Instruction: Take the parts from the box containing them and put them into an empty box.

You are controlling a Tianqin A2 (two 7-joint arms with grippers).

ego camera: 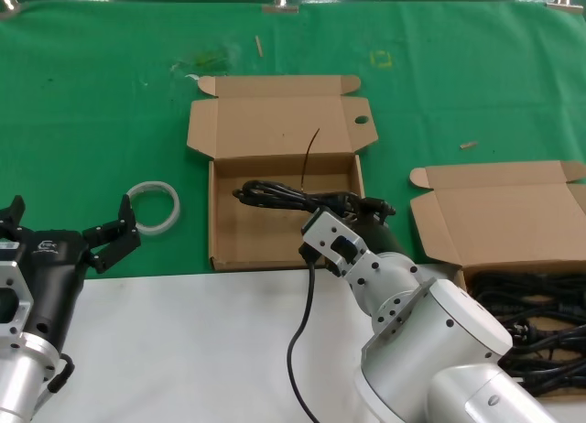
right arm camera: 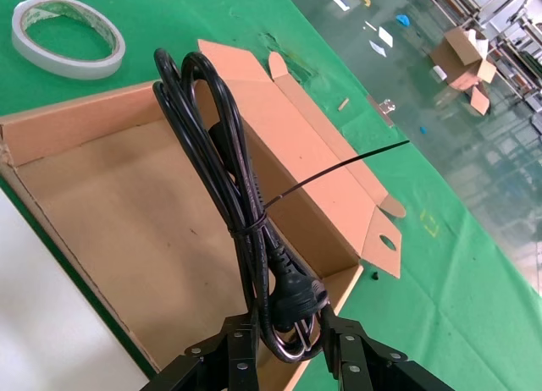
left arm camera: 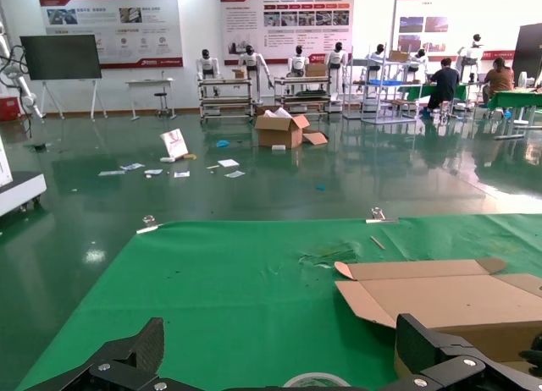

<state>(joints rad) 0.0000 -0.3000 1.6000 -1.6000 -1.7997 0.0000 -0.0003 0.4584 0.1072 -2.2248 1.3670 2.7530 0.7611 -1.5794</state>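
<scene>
I have the right gripper (right arm camera: 288, 344) clamped on a bundled black power cable with a moulded plug (right arm camera: 233, 188), its fingers pinching the plug end, where the bunch is thickest and stiffest. That looks like the sensible place to hold it, since the rest then trails out in front of the fingers rather than flopping loose.

The bundle hangs over the open, shallow brown cardboard mailer box with the holed side tab (ego camera: 229, 244), which otherwise holds nothing. Its long axis runs straight away from my fingertips across the box's width, the looped end pointing toward the far side wall, and beyond that wall lies the white tape ring (ego camera: 154, 208) on the green cloth (ego camera: 92, 103). A thin black tie tail (right arm camera: 339, 167) sticks out sideways from the wrap at the bundle's waist, aimed at the raised lid flap. From the wrist view the cable seems just above the floor, not yet lying on it, so I judge this to be the lowering step before release.

Behind and beside my right arm sits the second brown mailer box holding the remaining black cables (ego camera: 536, 318).

My left gripper (ego camera: 69, 235) waits near the table's front edge, fingers spread apart and holding nothing, with the tape ring just to the right of it.
</scene>
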